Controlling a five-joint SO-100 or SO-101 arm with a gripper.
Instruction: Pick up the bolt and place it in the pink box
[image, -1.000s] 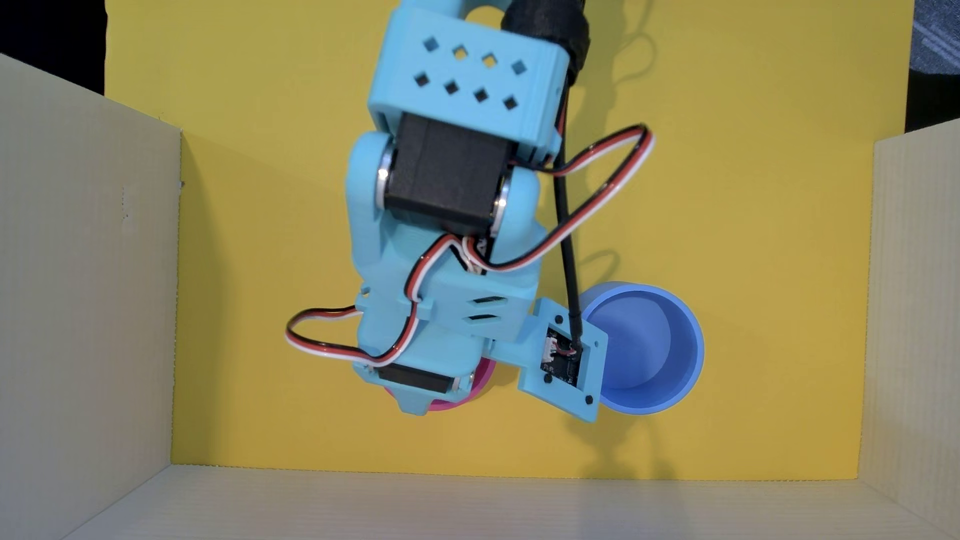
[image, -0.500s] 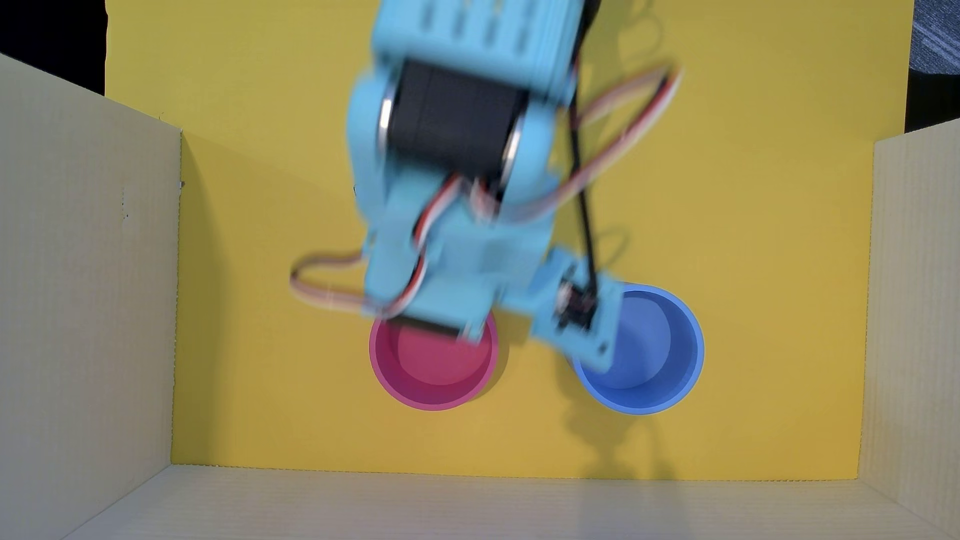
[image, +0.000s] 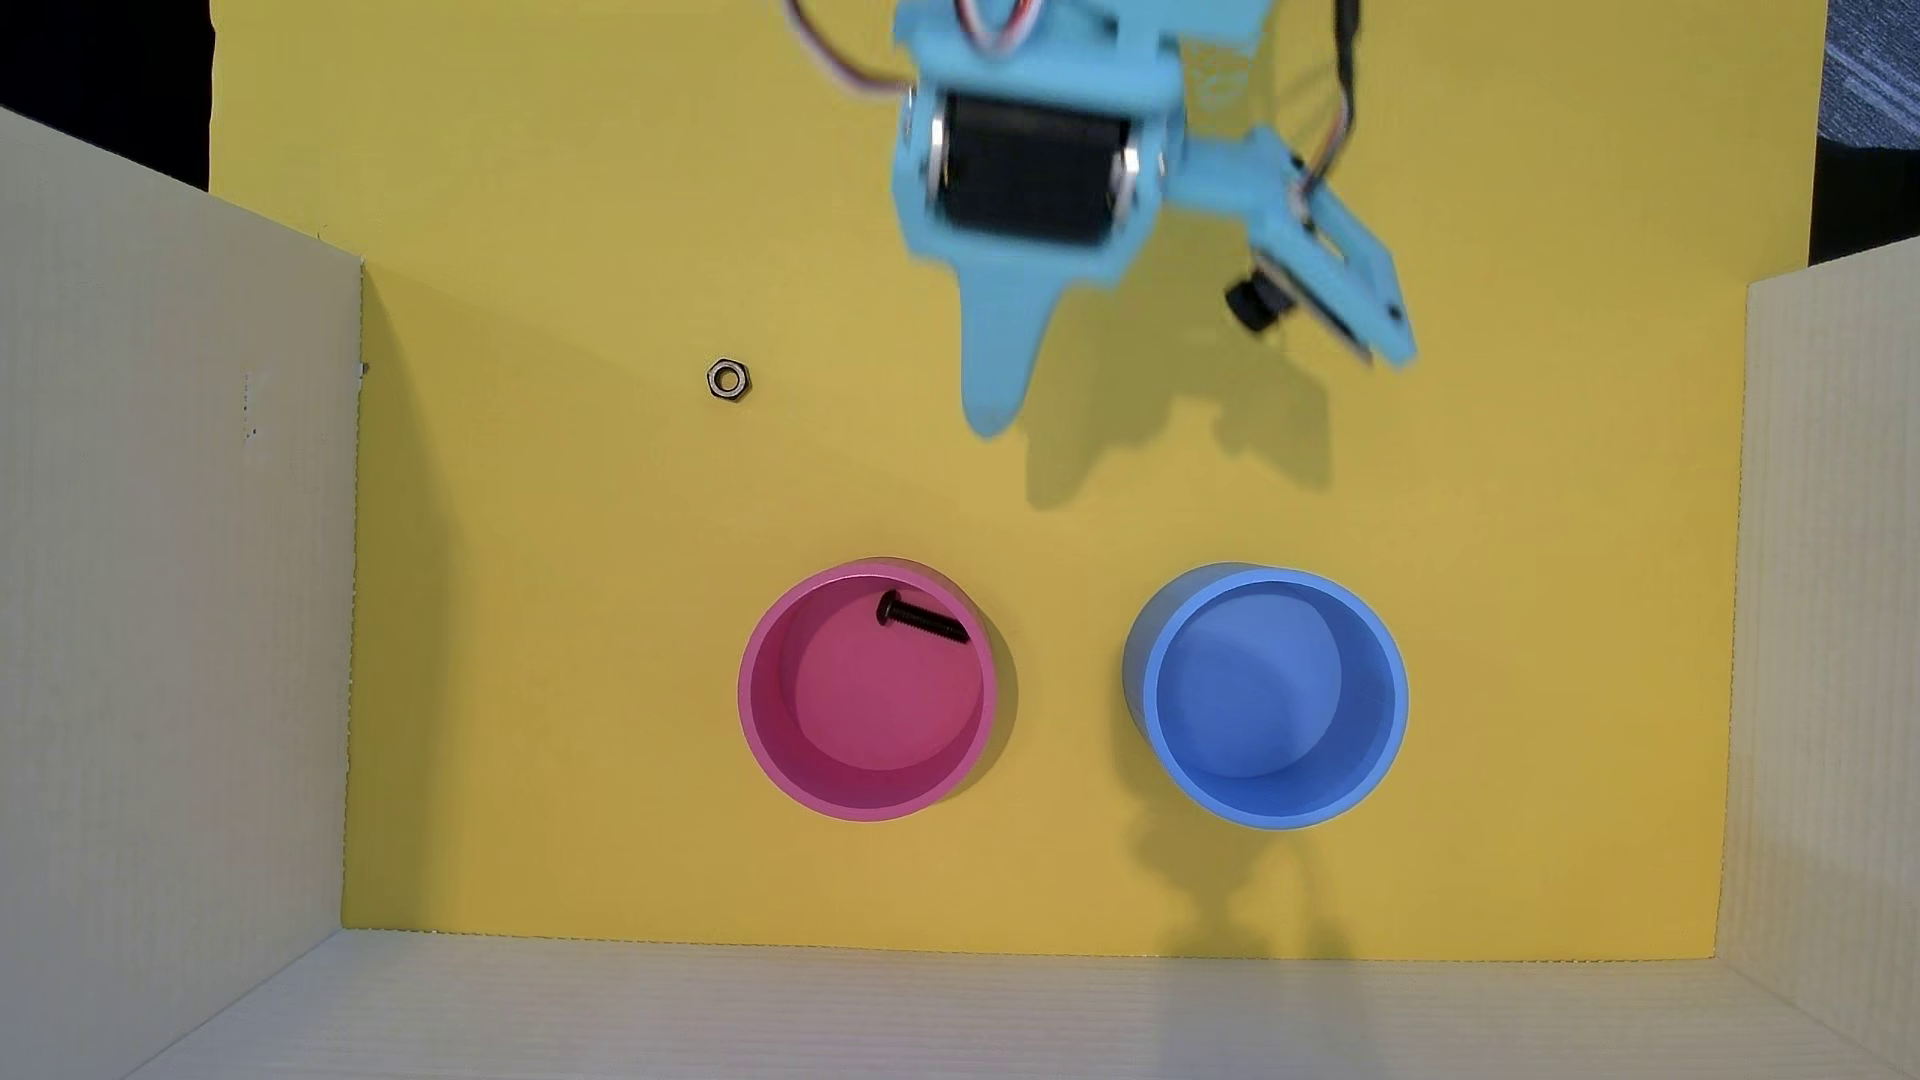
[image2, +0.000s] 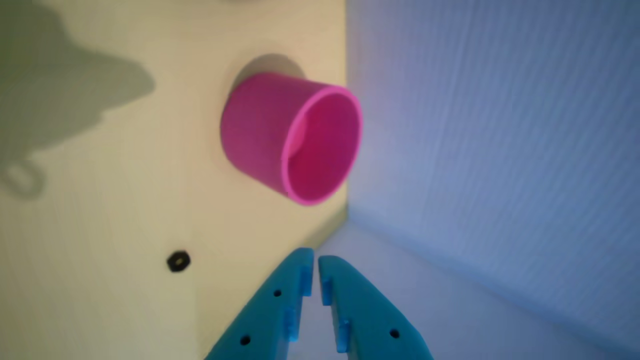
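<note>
The black bolt (image: 921, 620) lies on its side inside the pink box (image: 744, 694), against the wall nearest the arm. In the overhead view my light-blue gripper (image: 987, 417) hangs well above the pink box, near the top of the yellow mat, blurred by motion. The wrist view shows my gripper (image2: 315, 257) with its two fingers drawn together to a thin slit and nothing between them. The pink box (image2: 255, 125) sits ahead of it there. Its inside shows only partly, and no bolt is visible in that view.
A small silvery hex nut (image: 727, 379) (image2: 178, 261) lies on the yellow mat left of the gripper. A round blue cup (image: 1398, 698) stands right of the pink box. Cardboard walls (image: 177, 540) enclose the mat on the left, right and bottom.
The arm has pulled back from over the pink box toward the top of the overhead view. The pink box is uncovered, the bolt now shows inside it, and the nut has come into sight.
</note>
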